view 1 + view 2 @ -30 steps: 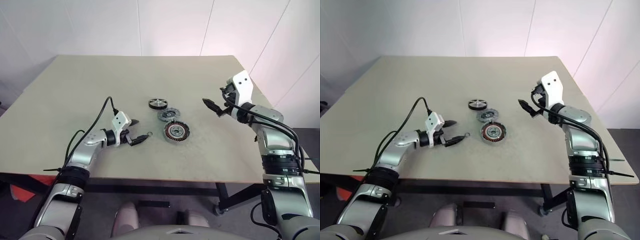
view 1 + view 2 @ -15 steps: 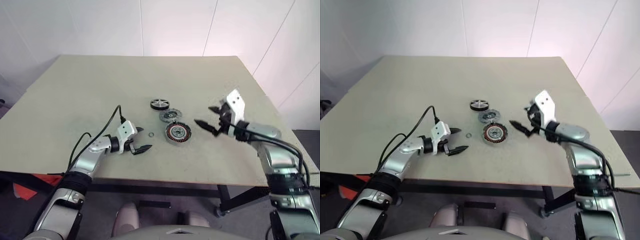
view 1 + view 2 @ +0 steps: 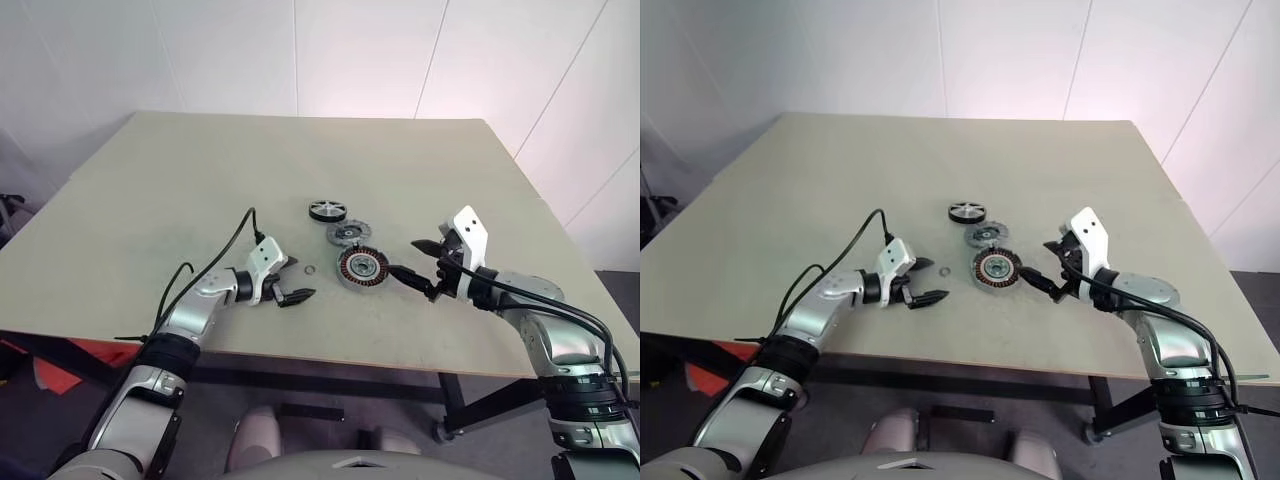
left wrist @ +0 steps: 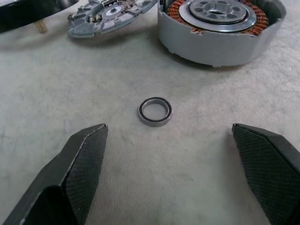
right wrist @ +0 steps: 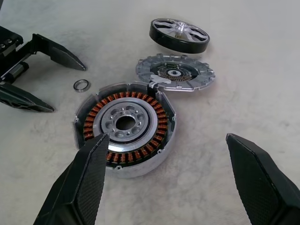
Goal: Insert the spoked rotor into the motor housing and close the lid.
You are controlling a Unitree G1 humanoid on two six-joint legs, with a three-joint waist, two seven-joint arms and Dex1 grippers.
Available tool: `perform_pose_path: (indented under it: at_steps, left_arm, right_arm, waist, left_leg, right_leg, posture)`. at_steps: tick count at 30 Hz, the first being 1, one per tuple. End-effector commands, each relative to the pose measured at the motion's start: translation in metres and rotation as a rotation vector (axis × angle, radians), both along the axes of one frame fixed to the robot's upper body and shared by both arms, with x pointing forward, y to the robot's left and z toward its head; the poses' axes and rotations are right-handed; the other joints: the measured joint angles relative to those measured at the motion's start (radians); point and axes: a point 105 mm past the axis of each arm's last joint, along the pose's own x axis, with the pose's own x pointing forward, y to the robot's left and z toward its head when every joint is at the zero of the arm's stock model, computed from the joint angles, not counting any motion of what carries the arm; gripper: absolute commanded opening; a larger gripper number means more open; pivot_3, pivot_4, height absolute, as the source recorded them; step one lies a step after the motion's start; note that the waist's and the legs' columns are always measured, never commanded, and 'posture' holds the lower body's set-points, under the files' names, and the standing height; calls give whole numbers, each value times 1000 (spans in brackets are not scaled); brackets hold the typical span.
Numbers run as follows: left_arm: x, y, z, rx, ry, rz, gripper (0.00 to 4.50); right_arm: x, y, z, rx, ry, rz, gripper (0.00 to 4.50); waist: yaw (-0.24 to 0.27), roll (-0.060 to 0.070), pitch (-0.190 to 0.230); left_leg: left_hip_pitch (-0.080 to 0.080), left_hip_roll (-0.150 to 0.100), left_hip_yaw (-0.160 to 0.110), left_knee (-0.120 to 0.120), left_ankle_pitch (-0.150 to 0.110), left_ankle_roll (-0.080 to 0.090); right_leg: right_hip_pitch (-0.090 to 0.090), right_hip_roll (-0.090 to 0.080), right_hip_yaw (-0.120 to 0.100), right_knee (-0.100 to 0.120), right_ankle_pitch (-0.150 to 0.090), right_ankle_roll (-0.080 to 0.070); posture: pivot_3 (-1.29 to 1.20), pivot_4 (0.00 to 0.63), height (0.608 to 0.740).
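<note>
Setting: a beige table (image 3: 200, 180) carries three round motor parts and one small ring (image 4: 155, 111), bunched near the front edge at centre; broad bare surface stretches behind and to either side of them.

Motor housing (image 3: 361, 267): one grey cup with copper-brown windings round a silver centre, nearest the front edge, upright and uncovered.

Lid (image 3: 346, 234): one silvery perforated disc lying tilted just behind the housing; in the right wrist view its rim meets or slightly overlaps the housing's far wall.

Spoked rotor (image 3: 327, 211): one black-rimmed wheel with pale spokes, tilted on the table just behind the lid, farthest of the three from the front edge and outside the housing.

Ring: one small grey ring lies apart from the housing on its left side, bare table all round it.

Left gripper (image 3: 296, 281): low over the table left of the housing, fingers spread wide and empty; the left wrist view shows the ring lying just ahead of the two fingertips (image 4: 89, 140).

Right gripper (image 3: 411, 259): right of the housing, angled down toward it, fingers parted wide and holding nothing; its nearer tip sits close to the housing's right rim.

Wrist views add: winding detail, the lid's cut-outs, and, from the right wrist, the left gripper beyond the ring.

Head views add: table edges, white walls behind, both arms at once.
</note>
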Motion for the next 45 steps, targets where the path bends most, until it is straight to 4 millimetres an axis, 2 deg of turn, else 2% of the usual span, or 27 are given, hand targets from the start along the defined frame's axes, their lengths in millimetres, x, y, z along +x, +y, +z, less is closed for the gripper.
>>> perform_pose_path:
  at_steps: [1, 7, 13, 26, 33, 34, 37, 45]
  left_arm:
    - [0, -13, 8, -18, 19, -24, 4500]
    - [-2, -15, -1, 41, -14, -53, 4500]
    - [-8, -13, -19, 118, -24, -82, 4500]
    - [-2, -15, -34, 91, 52, -35, 4500]
    - [1, -19, -33, 66, 68, -15, 4500]
    - [1, -19, -33, 65, 68, -14, 4123]
    - [2, -20, -33, 68, 53, -7, 3396]
    - [4, -23, -29, 50, 51, 2, 3396]
  right_arm:
    - [4, 1, 18, -6, -69, 6, 4481]
    - [7, 2, 20, -8, -77, 5, 4481]
    - [12, 0, 22, -19, -93, -8, 4481]
    - [16, -4, 25, -13, -113, -40, 4481]
    - [16, -4, 24, -23, -115, -41, 4481]
    - [16, -4, 24, -24, -115, -41, 4500]
    - [16, -4, 22, -26, -112, -41, 4500]
    - [17, -4, 21, -29, -110, -39, 4500]
  waist:
    - [1, 0, 0]
    - [1, 0, 0]
    - [1, 1, -1]
    - [18, 5, -4]
    - [18, 5, -4]
    - [18, 5, -4]
    - [17, 5, -4]
    - [18, 5, -4]
  left_leg:
    - [0, 0, 0, 0, 0, 0]
    - [-1, 0, 0, -2, 0, 0]
    - [0, 0, 0, -3, 0, 0]
    - [3, -1, 0, -3, 0, 0]
    - [5, -2, 0, -4, 0, 0]
    - [5, -3, 0, -4, 0, 0]
    - [5, -4, 0, -5, 0, 0]
    - [4, -6, 0, -7, 0, 0]
  right_leg:
    - [0, 0, 0, 0, 0, 0]
    - [0, 0, 0, -1, 0, 0]
    - [0, 0, 0, -4, 0, 0]
    - [7, -2, 0, -6, -2, 3]
    - [9, -5, -1, -7, -3, 5]
    - [9, -5, -1, -8, -3, 6]
    - [9, -7, -1, -8, -3, 6]
    - [9, -8, -1, -8, -4, 8]
  posture:
    - [0, 0, 740]
    - [0, 0, 740]
    - [0, 0, 740]
    - [0, 0, 740]
    - [0, 0, 740]
    - [0, 0, 740]
    - [0, 0, 740]
    - [0, 0, 740]
